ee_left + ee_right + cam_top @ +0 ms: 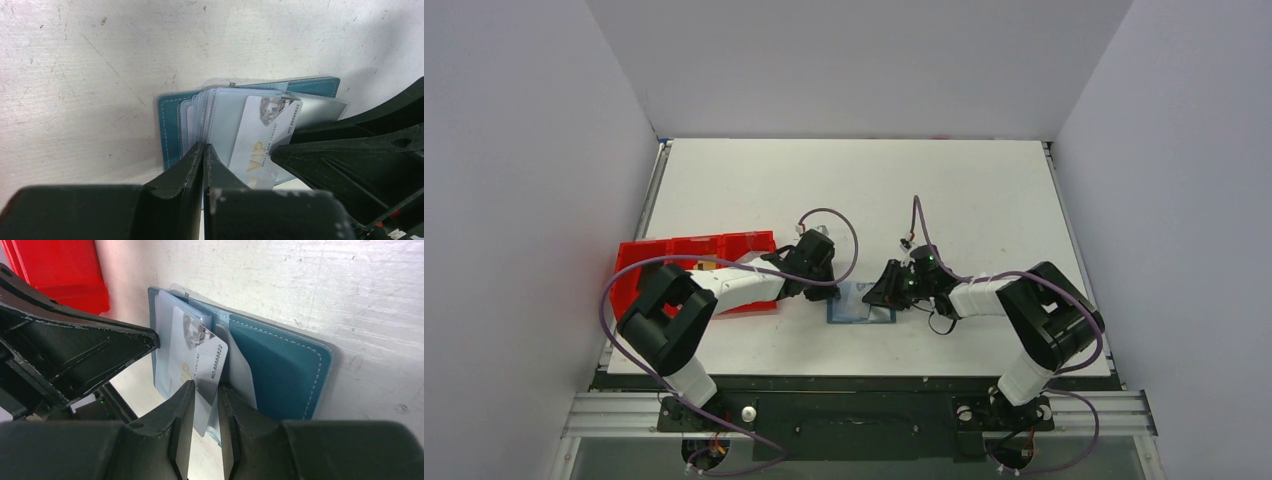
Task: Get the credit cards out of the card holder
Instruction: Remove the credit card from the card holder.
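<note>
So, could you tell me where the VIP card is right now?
The VIP card sits in a clear sleeve of the open card holder lying mid-table between both arms; the right gripper has its near corner between the fingers.

Two arms of matching build: black joint housings joined by white link segments; the left arm (pixel 686 312) and right arm (pixel 1034 315) each trail a looping purple cable; a green light glows near the right wrist; the gripper fingers (pixel 180 415) are matt black plastic, ribbed, with scuffed pale edges.
</note>
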Available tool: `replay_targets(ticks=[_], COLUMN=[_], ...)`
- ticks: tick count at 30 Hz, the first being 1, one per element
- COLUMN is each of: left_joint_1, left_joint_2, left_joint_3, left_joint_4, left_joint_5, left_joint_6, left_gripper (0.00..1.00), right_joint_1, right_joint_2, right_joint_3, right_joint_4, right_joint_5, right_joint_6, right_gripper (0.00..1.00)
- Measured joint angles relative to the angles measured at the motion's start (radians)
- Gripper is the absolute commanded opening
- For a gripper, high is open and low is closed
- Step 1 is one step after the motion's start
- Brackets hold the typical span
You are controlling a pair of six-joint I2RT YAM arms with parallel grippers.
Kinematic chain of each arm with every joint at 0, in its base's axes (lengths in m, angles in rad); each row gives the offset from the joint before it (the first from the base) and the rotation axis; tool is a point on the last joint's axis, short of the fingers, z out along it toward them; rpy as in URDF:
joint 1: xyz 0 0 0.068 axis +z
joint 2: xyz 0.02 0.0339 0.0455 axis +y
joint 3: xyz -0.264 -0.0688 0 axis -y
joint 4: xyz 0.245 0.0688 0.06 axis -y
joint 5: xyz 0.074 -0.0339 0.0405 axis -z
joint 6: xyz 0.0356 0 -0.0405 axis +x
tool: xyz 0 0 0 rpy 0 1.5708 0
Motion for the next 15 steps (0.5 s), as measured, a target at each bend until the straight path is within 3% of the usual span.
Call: replay_targets(ticks=[4,11,15], left_joint_1=[0.000,0.000,0.000], left_joint_2=[0.000,0.004,0.007], left_joint_3=[0.000,0.003,0.005], left_joint_4=[0.000,-0.001,0.000], left_joint_5=[0.000,0.002,0.005], left_joint_6=[0.000,0.000,-0.002], left_gripper=[0.00,0.00,0.00], right_joint_1=[0.000,-0.007,-0.013], right_joint_2=[0.029,0.056,0.035], right_joint_3=[-0.005,-0.014,-0.014], right_joint_4=[0.061,0.114,0.094], right_joint_5=[-0.021,-0.032,-0.024], right_joint_6=[0.035,0.080,0.070], right_gripper=[0.19,0.00,0.00])
